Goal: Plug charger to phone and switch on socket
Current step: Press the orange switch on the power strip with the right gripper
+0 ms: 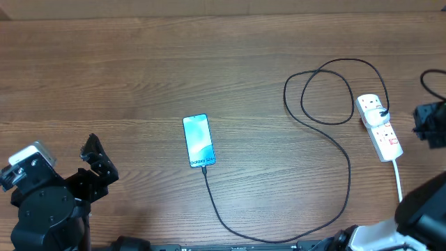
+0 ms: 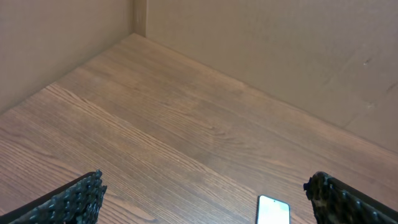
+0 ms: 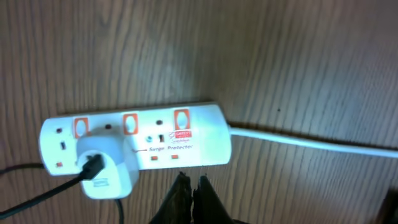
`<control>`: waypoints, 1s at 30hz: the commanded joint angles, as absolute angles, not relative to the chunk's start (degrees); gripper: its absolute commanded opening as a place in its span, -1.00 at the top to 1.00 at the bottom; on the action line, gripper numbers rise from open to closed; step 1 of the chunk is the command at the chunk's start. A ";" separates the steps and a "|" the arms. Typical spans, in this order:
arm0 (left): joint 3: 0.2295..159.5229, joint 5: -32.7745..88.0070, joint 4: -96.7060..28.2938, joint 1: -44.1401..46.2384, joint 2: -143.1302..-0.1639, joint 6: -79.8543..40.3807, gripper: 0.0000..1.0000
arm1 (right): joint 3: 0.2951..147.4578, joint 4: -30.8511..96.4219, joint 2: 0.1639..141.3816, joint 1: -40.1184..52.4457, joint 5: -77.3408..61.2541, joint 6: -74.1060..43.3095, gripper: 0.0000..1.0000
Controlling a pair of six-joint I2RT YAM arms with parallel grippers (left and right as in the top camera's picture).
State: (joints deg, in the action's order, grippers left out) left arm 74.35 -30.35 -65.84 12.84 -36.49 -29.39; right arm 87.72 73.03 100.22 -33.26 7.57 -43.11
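The phone [image 1: 198, 140] lies mid-table with its light-blue screen lit; its top edge shows in the left wrist view [image 2: 273, 210]. The black charger cable [image 1: 327, 84] runs from the phone's near end, curves right and loops up to a white adapter plugged in the socket [image 1: 380, 127]. In the right wrist view the socket [image 3: 186, 134] shows small red switches and the adapter [image 3: 106, 163]. My right gripper [image 3: 191, 180] is shut and empty, its tips raised well above the table, to the right of the socket; it also shows in the overhead view [image 1: 428, 124]. My left gripper [image 1: 94, 164] is open and empty at the near left.
The socket's thick white cord [image 1: 398, 183] runs toward the near right edge and shows in the right wrist view [image 3: 311, 142]. Brown walls [image 2: 280, 50] border the wooden table [image 1: 139, 77] at the far side.
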 commanded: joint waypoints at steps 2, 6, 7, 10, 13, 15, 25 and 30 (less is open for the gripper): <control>74.24 -31.88 -65.82 13.15 -36.32 -28.27 -1.00 | 97.41 76.27 106.91 -33.08 4.12 -38.46 0.92; 74.24 -31.88 -65.84 13.15 -36.32 -28.27 -0.99 | 104.51 79.57 112.03 -33.08 1.91 -36.07 0.92; 74.24 -31.88 -65.84 13.15 -36.32 -28.27 -0.99 | 105.51 79.90 112.92 -33.08 1.30 -35.68 0.92; 74.24 -31.88 -66.00 13.15 -36.25 -28.27 -0.99 | 107.39 80.64 115.70 -33.04 0.08 -35.44 0.92; 74.24 -31.88 -66.08 13.15 -36.25 -28.27 -0.99 | 107.39 80.79 118.24 -32.49 -1.87 -33.04 0.92; 74.24 -31.88 -66.08 13.15 -36.27 -28.27 -0.99 | 107.37 81.17 120.05 -31.75 -1.28 -32.60 0.92; 74.24 -31.88 -66.08 13.15 -36.25 -28.27 -0.99 | 107.22 79.48 124.53 -29.85 -0.97 -32.49 0.92; 74.24 -31.88 -66.08 13.15 -36.25 -28.27 -0.99 | 107.22 79.20 125.78 -29.85 -0.95 -32.42 0.92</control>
State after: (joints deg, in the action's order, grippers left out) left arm 74.35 -30.72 -66.06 12.84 -36.49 -29.39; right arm 106.10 79.46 124.44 -29.76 -1.06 -32.80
